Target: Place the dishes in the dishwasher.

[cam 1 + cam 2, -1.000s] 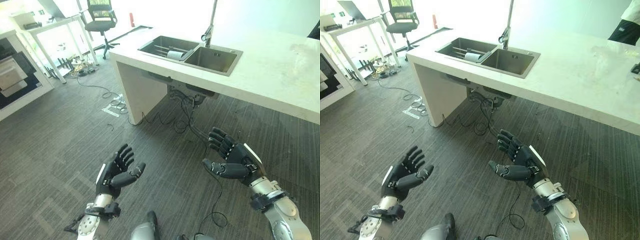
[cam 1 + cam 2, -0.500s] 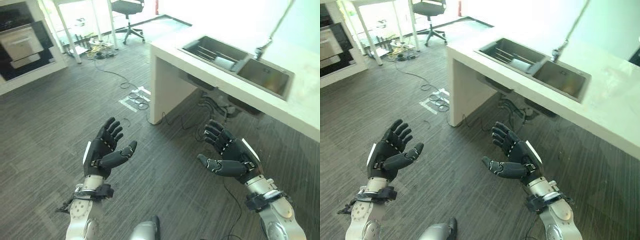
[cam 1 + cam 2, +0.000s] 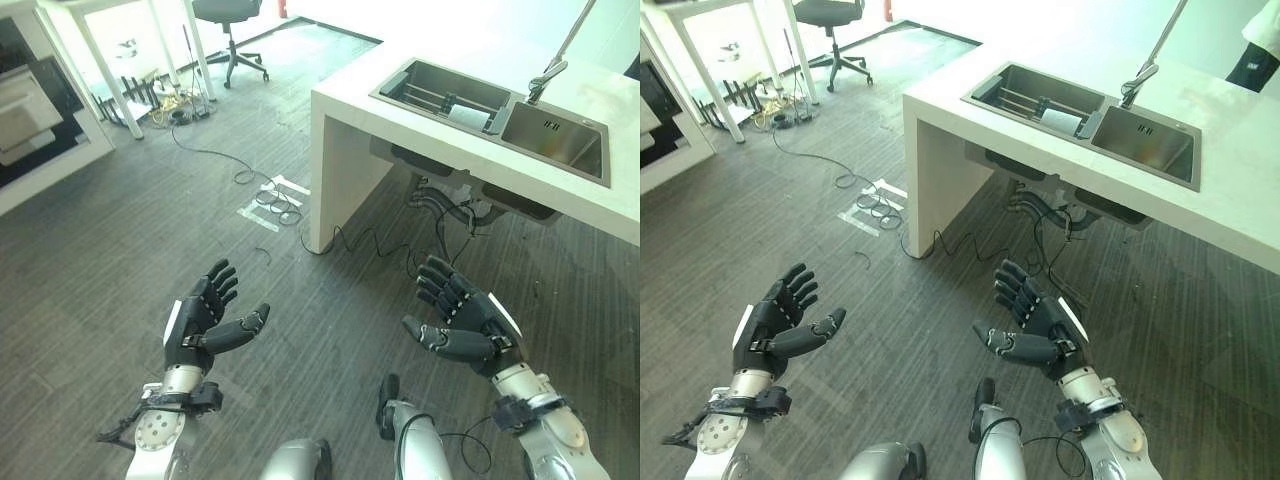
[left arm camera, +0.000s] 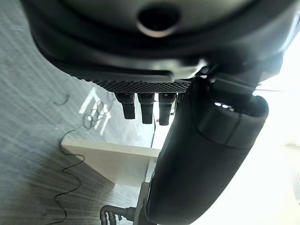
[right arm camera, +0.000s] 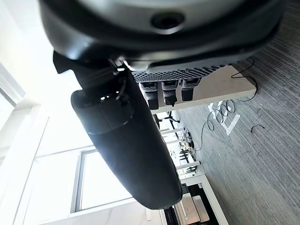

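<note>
Far left, a white desk (image 3: 60, 10) and an office chair (image 3: 222, 12) stand by the windows. The left hand (image 3: 203, 325) hangs over bare floor, fingers spread and relaxed, holding nothing. Across from it the right hand (image 3: 462, 325) does the same, palm turned inward, empty. Up on the white counter (image 3: 400, 125), the sink (image 3: 500, 115) holds what looks like a pale dish (image 3: 462, 115) beside a rack, under the faucet (image 3: 555, 60), well apart from both hands.
</note>
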You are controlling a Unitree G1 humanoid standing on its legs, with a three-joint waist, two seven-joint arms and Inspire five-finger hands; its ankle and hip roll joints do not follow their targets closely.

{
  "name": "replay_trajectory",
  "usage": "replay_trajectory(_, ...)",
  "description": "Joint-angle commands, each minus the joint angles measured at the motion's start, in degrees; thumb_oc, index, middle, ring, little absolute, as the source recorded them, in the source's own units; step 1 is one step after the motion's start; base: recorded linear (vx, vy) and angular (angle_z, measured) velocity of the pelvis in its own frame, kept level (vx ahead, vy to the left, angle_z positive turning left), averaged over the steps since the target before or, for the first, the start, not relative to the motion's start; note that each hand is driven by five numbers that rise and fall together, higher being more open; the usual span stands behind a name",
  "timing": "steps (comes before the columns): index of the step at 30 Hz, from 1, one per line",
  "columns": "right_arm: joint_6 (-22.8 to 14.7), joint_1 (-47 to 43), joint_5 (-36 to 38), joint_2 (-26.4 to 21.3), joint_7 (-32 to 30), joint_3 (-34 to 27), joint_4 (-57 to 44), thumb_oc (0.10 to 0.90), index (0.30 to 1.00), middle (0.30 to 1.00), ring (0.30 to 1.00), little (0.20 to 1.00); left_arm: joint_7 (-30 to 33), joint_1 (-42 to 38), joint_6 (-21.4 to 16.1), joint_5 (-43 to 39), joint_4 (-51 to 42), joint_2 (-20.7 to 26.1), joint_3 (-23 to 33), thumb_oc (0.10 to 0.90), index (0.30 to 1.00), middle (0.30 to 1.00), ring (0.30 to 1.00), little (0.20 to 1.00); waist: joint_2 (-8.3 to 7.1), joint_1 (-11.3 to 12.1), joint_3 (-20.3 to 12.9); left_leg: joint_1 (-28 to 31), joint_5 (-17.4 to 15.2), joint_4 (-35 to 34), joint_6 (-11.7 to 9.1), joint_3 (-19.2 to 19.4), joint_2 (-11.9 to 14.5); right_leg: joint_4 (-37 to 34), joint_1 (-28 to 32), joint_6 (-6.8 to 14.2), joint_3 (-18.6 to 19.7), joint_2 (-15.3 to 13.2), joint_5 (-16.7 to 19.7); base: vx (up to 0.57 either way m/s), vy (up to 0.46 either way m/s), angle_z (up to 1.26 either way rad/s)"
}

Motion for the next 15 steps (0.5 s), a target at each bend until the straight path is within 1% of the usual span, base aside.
replay_trajectory(1, -8.89, -7.34, 3.78, -2.59, -0.66, -3.58, -5.38, 0.800, 0.900, 0.900, 0.900, 0.900, 0.71, -3.29, -6.50, -0.51, -11.34, 3.91, 0.13, 0.800, 0.900, 0.900, 0.900, 0.900, -1.26, 0.02, -5.19, 9.81, -4.26, -9.35, -3.22, 0.92, 2.60, -2.12, 8.33, 0.95, -2.68, 2.17, 4.43, 0.45, -0.312, 0.24)
replay_trajectory(2, -8.90, -8.45, 2.84, -2.65, -1.59, -3.36, -5.25, 0.800, 0.900, 0.900, 0.900, 0.900, 0.00, -3.90, -6.33, -1.42, -11.50, 3.52, -0.13, 0.800, 0.900, 0.900, 0.900, 0.900, -1.22, -0.10, -5.93, 11.68, -5.29, -9.35, -3.33, 1.20, 2.80, -2.12, 9.43, 0.64, -3.47, 2.03, 4.54, 0.39, -0.271, 0.19)
replay_trajectory(5, -8.84, -10.53, 0.84, -2.98, -2.92, -3.24, -4.88, 0.800, 0.900, 0.900, 0.900, 0.900, -0.97, -4.62, -6.87, -1.45, -12.22, 2.60, -1.20, 0.800, 0.900, 0.900, 0.900, 0.900, -0.59, -0.50, -7.33, 15.23, -6.67, -9.35, -4.22, 2.96, 4.20, -2.12, 10.97, -0.41, -5.03, 2.02, 3.55, 0.35, -0.241, 0.17)
replay_trajectory(6, -8.78, -10.77, 0.48, -3.14, -3.18, -3.41, -4.95, 0.800, 0.900, 0.900, 0.900, 0.900, -1.06, -4.77, -6.92, -1.56, -12.48, 2.43, -1.39, 0.800, 0.900, 0.900, 0.900, 0.900, -0.34, -0.65, -7.63, 15.97, -5.61, -9.35, -4.77, 3.43, 4.79, -2.12, 11.30, -0.88, -5.14, 2.27, 3.03, 0.33, -0.248, 0.21)
replay_trajectory(8, -8.80, -10.85, 0.00, -3.90, -3.61, -4.16, -5.16, 0.800, 0.900, 0.900, 0.900, 0.900, -1.49, -4.82, -7.22, -2.39, -12.93, 2.32, -1.69, 0.800, 0.900, 0.900, 0.900, 0.900, 0.00, -0.80, -8.22, 17.77, 0.31, -9.35, -6.61, 3.92, 5.99, -2.12, 12.64, -2.48, -4.72, 3.43, 1.08, 0.29, -0.247, 0.33)
replay_trajectory(9, -9.00, -10.81, -0.38, -4.47, -3.77, -4.64, -5.52, 0.800, 0.900, 0.900, 0.900, 0.900, -1.96, -4.80, -7.68, -2.70, -13.25, 2.02, -1.91, 0.800, 0.900, 0.900, 0.900, 0.900, -0.28, -0.67, -8.46, 19.30, 6.02, -9.35, -8.10, 3.94, 6.26, -2.12, 13.80, -3.70, -3.89, 4.14, -0.40, 0.26, -0.248, 0.26)
replay_trajectory(10, -9.32, -10.58, -0.58, -4.76, -3.90, -4.84, -5.79, 0.800, 0.900, 0.900, 0.900, 0.900, -2.31, -4.81, -8.28, -2.82, -13.37, 1.84, -2.22, 0.800, 0.900, 0.900, 0.900, 0.900, -0.55, -0.44, -8.30, 18.43, 8.76, -7.42, -8.94, 3.62, 6.24, -2.12, 14.77, -4.38, -3.31, 4.42, -1.26, 0.26, -0.291, 0.14)
replay_trajectory(11, -10.15, -10.31, -1.36, -5.28, -4.31, -5.26, -6.39, 0.800, 0.900, 0.900, 0.900, 0.900, -3.42, -4.36, -9.86, -2.31, -14.36, 1.28, -2.45, 0.800, 0.900, 0.900, 0.900, 0.900, -1.20, 0.02, -7.69, 13.28, 11.43, 2.90, -10.04, 3.22, 5.69, -2.12, 16.51, -5.93, -1.95, 4.88, -2.66, 0.19, -0.230, -0.03)
replay_trajectory(12, -10.78, -10.13, -1.92, -5.51, -4.40, -5.48, -6.69, 0.800, 0.900, 0.900, 0.900, 0.900, -4.02, -3.99, -10.94, -2.00, -15.12, 1.08, -2.54, 0.800, 0.900, 0.900, 0.900, 0.900, -1.04, 0.26, -7.09, 9.77, 11.63, 8.79, -10.43, 2.79, 5.65, -2.12, 17.91, -6.68, -1.52, 5.51, -3.46, 0.15, -0.208, -0.37)
replay_trajectory(13, -11.33, -9.99, -2.06, -5.63, -4.68, -5.70, -6.92, 0.800, 0.900, 0.900, 0.900, 0.900, -4.74, -3.98, -11.78, -1.76, -15.31, 0.94, -2.70, 0.800, 0.900, 0.900, 0.900, 0.900, -1.78, 0.50, -6.65, 6.22, 11.72, 11.33, -10.03, 3.18, 5.53, -2.12, 18.55, -6.99, -1.00, 5.18, -3.55, 0.13, -0.126, -0.78)
replay_trajectory(14, -11.83, -10.01, -2.36, -5.78, -5.53, -5.85, -7.17, 0.800, 0.900, 0.900, 0.900, 0.900, -5.97, -4.04, -11.90, -2.49, -15.58, 0.82, -2.71, 0.800, 0.900, 0.900, 0.900, 0.900, -1.93, 0.76, -6.15, 4.08, 10.20, 11.98, -9.05, 3.06, 5.37, -2.12, 19.10, -7.06, -0.41, 5.49, -3.70, 0.14, -0.077, -0.91)
replay_trajectory(15, -12.12, -10.23, -2.02, -6.13, -6.18, -6.00, -7.51, 0.800, 0.900, 0.900, 0.900, 0.900, -7.08, -3.92, -11.59, -4.20, -16.34, 0.86, -2.36, 0.800, 0.900, 0.900, 0.900, 0.900, -1.95, 1.00, -5.50, 3.47, 8.92, 8.22, -7.88, 2.28, 4.82, -2.12, 19.88, -6.90, 0.93, 6.33, -4.08, 0.26, -0.018, -0.80)
